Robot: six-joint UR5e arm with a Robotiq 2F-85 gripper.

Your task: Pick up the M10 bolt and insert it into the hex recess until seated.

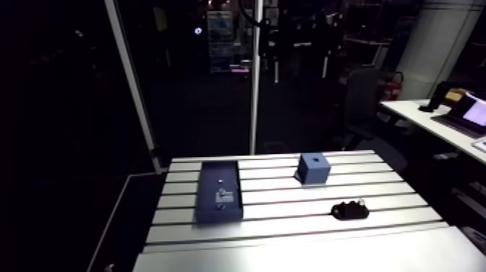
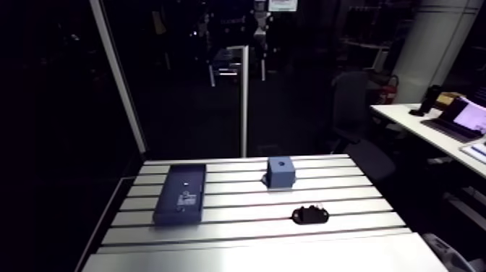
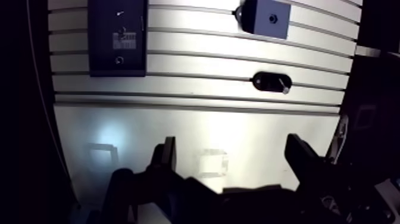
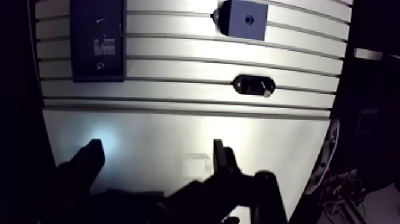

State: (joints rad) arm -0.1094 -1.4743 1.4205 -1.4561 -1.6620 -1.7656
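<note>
table [image 3: 178, 125] carries dark tray [image 3: 118, 37], blue block [image 3: 266, 18], black holder [image 3: 269, 81] with bolt [image 3: 284, 88].

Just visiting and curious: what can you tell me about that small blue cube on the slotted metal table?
The small blue cube looks like matte plastic, with one small dark hole centred in its top face. It sits flat and upright on the slotted aluminium table, toward the far edge as the arm view shows it. A dark holder at its base also touches it.

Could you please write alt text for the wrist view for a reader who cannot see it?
The open gripper hovers over the slotted table. Ahead of it lie a bolt on a black oval holder, a blue block with a hole on top, and a dark tray.
</note>
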